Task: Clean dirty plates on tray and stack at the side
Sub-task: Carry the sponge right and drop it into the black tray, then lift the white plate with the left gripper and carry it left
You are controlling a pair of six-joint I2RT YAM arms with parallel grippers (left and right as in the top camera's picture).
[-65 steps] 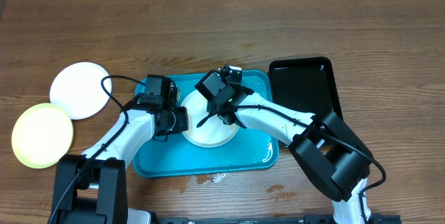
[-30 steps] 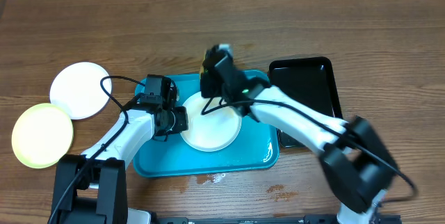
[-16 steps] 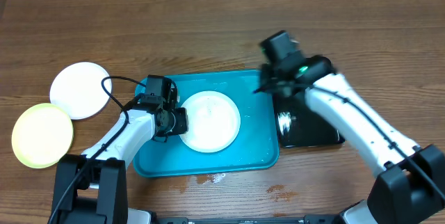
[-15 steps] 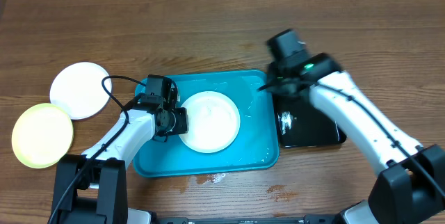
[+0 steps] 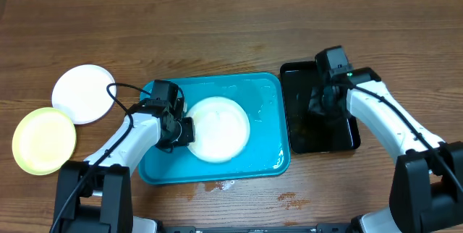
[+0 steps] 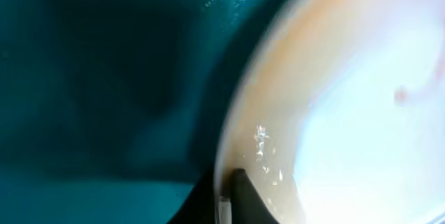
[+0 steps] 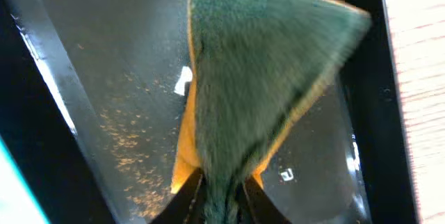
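While the right gripper [image 7: 215, 186] pinches a green sponge [image 7: 257, 78] over the black tray [image 5: 304, 128], the white plate [image 5: 217, 128] lies on the blue tray [image 5: 268, 139] well to its left, with the left gripper [image 5: 182, 128] at its rim, grip unclear.

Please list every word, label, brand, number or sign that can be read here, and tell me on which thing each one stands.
No readable text: none on the plates, the tray, the sponge or the table.
A small pale mark on the black tray, in the right wrist view, is too small and blurred to read.
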